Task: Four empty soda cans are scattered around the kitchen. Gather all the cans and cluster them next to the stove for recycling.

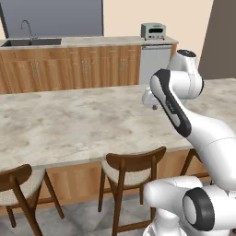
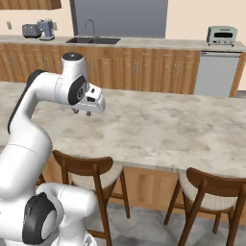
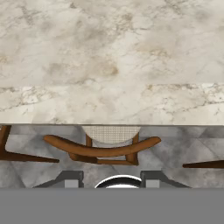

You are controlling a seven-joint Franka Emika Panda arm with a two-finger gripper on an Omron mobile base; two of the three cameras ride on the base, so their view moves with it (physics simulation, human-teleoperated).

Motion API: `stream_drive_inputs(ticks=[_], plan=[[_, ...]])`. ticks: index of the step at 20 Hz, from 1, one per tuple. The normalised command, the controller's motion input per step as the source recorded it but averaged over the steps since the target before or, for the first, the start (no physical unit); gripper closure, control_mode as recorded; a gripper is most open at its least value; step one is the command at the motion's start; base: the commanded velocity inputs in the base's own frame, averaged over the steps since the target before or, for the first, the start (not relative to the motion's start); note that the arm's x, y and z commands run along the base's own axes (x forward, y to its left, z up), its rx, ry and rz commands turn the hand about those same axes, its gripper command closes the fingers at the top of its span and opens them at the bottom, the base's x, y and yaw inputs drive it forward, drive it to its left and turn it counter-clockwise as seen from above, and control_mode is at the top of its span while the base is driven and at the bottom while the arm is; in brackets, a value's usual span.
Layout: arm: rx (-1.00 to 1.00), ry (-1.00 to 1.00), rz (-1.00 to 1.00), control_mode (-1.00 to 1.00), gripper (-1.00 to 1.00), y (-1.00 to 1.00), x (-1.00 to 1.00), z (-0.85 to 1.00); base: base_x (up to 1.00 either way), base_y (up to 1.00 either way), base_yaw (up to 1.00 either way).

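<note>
The soda cans and the stove are out of view. My gripper (image 2: 81,112) hangs over the near part of the marble island counter (image 2: 158,125), pointing down. From the left base view the gripper (image 1: 154,107) pokes out from behind the arm's upper link. In the hand view the gripper (image 3: 112,181) has its two fingertips (image 3: 70,179) standing apart with nothing between them, above the counter's front edge and a wooden chair (image 3: 103,148).
Wooden chairs (image 1: 133,168) (image 2: 211,187) stand along the island's near side. The back counter holds a sink (image 1: 30,42), a toaster oven (image 1: 153,31) and small appliances (image 2: 38,30). A steel dishwasher (image 1: 154,62) sits under the toaster oven.
</note>
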Motion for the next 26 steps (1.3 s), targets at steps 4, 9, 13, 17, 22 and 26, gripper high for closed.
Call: stream_drive_inputs(ticks=[4,9,13,17,22,26], plan=[[0.0,0.0,0.0,1.0,-1.0,0.0,0.0,0.0,0.0,0.0,0.0],[0.0,0.0,0.0,1.0,-1.0,0.0,0.0,0.0,-0.01,-0.04,0.0],[0.0,0.0,0.0,1.0,-1.0,0.0,0.0,0.0,-0.44,-0.55,0.0],[0.0,0.0,0.0,1.0,-1.0,0.0,0.0,0.0,-0.83,-0.95,0.0],[0.0,0.0,0.0,1.0,-1.0,0.0,0.0,0.0,-0.49,-1.0,0.0],[0.0,0.0,0.0,1.0,-1.0,0.0,0.0,0.0,-0.02,-1.0,-0.04]])
